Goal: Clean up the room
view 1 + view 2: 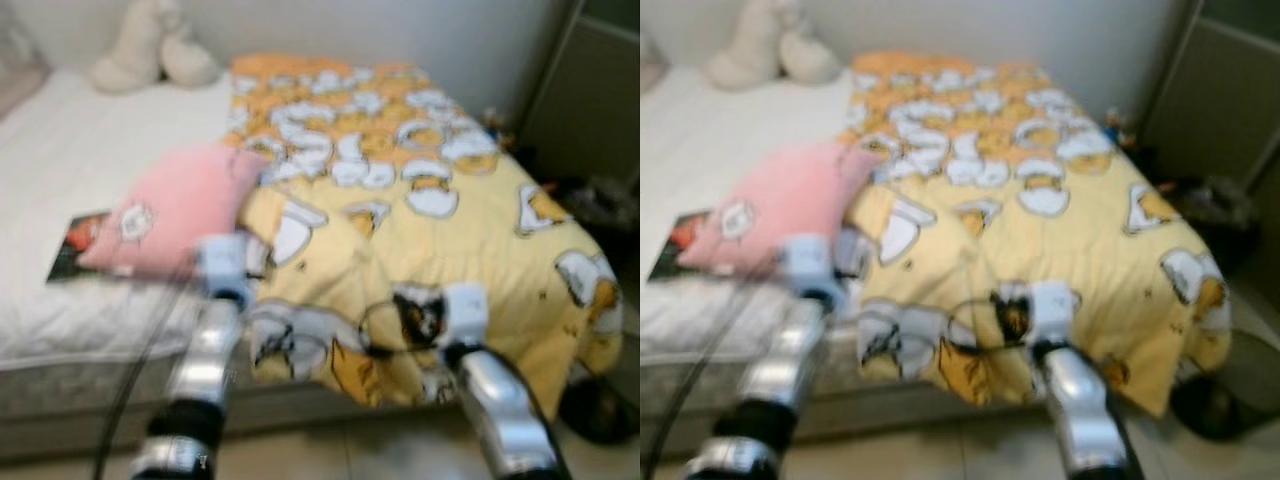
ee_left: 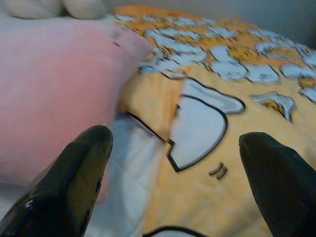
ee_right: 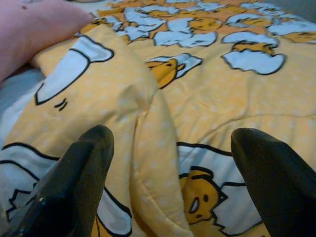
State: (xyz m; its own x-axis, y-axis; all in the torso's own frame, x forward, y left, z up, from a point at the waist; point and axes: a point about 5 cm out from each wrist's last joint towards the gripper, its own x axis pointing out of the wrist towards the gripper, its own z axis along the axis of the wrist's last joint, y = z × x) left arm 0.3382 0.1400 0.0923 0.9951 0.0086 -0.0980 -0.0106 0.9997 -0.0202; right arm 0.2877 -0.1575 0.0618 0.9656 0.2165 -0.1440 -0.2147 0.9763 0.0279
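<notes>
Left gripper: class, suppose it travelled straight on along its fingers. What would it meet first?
Probably the folded edge of the yellow quilt beside the pink pillow; the left gripper is open and points at that seam, though depth is unclear.

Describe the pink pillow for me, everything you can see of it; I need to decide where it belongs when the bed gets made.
The pink pillow looks soft and plush, with a small pale cartoon patch on its front. It lies tilted on the white sheet, on the robot's left side of the bed. Its lower corner covers part of a dark magazine, and its right edge meets the folded-back yellow blanket. The open left pincer points at the seam where pillow and blanket meet, without touching the pillow.
</notes>
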